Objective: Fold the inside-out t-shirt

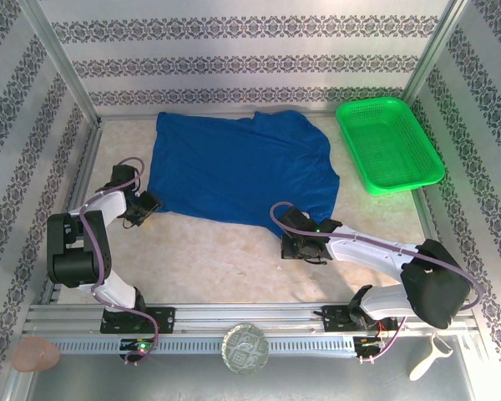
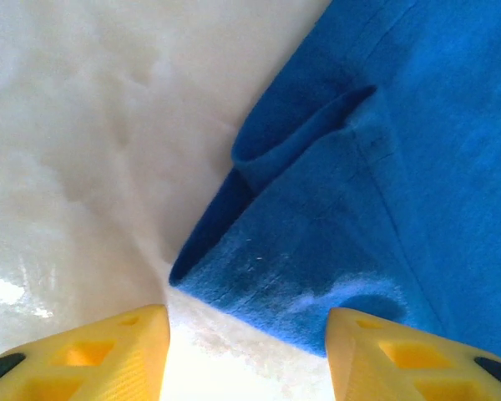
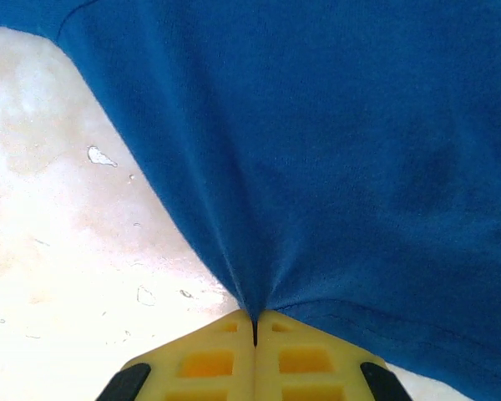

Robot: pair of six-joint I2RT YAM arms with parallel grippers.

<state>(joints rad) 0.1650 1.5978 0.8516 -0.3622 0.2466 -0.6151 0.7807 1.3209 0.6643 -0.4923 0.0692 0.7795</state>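
t-shirt (image 1: pixel 238 171) lay spread at table's far middle | right gripper (image 3: pixel 255 327) clamped on near hem, cloth puckered | left gripper (image 2: pixel 246 351) fingers apart, beside left corner | pale mottled table (image 1: pixel 209 259) | green basket (image 1: pixel 390 142) far right | patterned walls (image 1: pixel 234 63)

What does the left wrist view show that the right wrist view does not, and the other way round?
Left wrist view: the left claw stands open, its yellow fingers apart, and a folded corner of the blue t-shirt lies on the pale table just ahead of them, not gripped. Right wrist view: the right claw is shut on the t-shirt's edge, and the cloth gathers into wrinkles that run toward the pinch. Both: the blue t-shirt, the pale table and yellow fingers at the bottom of the picture.
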